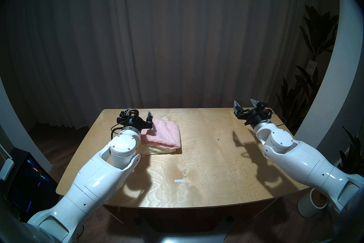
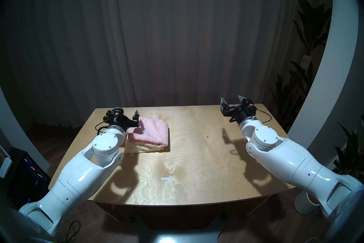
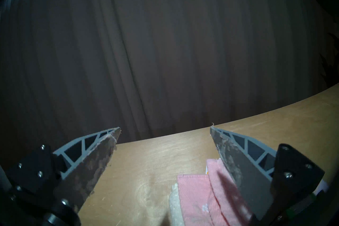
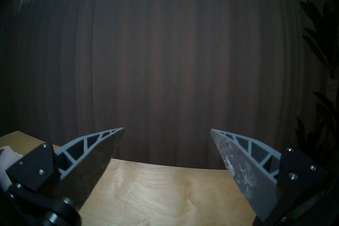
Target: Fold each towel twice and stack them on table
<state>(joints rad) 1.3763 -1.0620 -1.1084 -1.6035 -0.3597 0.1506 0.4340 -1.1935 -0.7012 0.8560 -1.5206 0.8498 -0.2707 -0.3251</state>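
A folded pink towel point(image 1: 164, 135) point(image 2: 152, 131) lies on top of a folded cream-yellow towel point(image 1: 157, 150) point(image 2: 143, 149) at the far left of the plywood table point(image 1: 206, 157) point(image 2: 197, 157). My left gripper point(image 1: 139, 111) point(image 2: 127, 110) point(image 3: 165, 128) is open and empty, raised just left of the stack's far corner; the pink towel point(image 3: 198, 200) and cream-yellow towel point(image 3: 174, 203) show below its right finger. My right gripper point(image 1: 245, 102) point(image 2: 232, 98) point(image 4: 167, 129) is open and empty above the table's far right corner.
A white tape strip point(image 1: 179, 180) point(image 2: 166, 178) lies near the table's front middle. A dark curtain point(image 1: 177, 39) hangs behind the table. Plants point(image 1: 315, 49) stand at the right, a white cylinder point(image 1: 312, 205) on the floor at front right, a dark computer case point(image 1: 25, 181) at left.
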